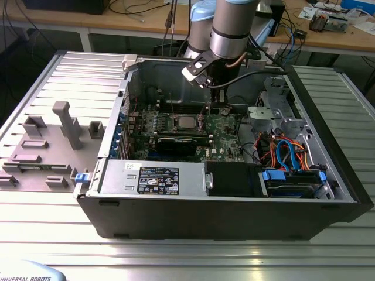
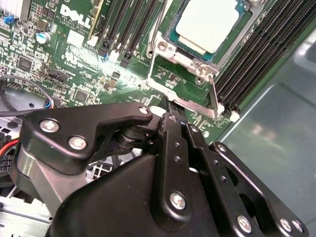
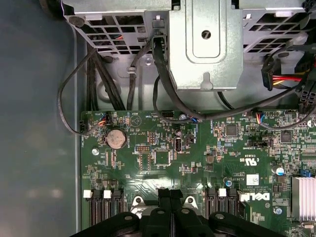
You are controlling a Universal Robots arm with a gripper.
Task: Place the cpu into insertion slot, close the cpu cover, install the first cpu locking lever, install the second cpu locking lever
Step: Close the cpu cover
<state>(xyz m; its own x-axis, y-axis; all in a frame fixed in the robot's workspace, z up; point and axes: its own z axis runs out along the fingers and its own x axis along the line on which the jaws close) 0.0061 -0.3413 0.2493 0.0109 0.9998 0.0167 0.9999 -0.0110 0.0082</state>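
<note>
Computer case [image 1: 205,218] lies open on the ribbed metal bench [image 1: 176,257], with the arm reaching down into it. The case holds a green motherboard [image 1: 225,133], a silver power supply [image 1: 152,175] along the near wall, a drive bay [image 1: 293,182] with blue latches, and a bundle of orange and blue cables [image 1: 286,153] beside that bay.

The cpu [image 2: 207,22] sits flat in the insertion slot [image 2: 193,49] on the motherboard, silvery top facing out, between two banks of black memory slots [image 2: 266,54]. The cpu cover [image 2: 212,94] is not closed: its frame stands raised from the edge of the slot, and green board shows through its central cut-out.

The end effector [image 2: 174,116] is narrow, with its two black fingers [image 3: 164,195] pressed together and holding nothing. Its tip lies just beside the outer edge of the raised cover, at the side away from the chip; contact cannot be confirmed.

On the exterior view's left, outside the case, a grey fixture plate [image 1: 35,126] rests on the bench and carries several grey blocks.
</note>
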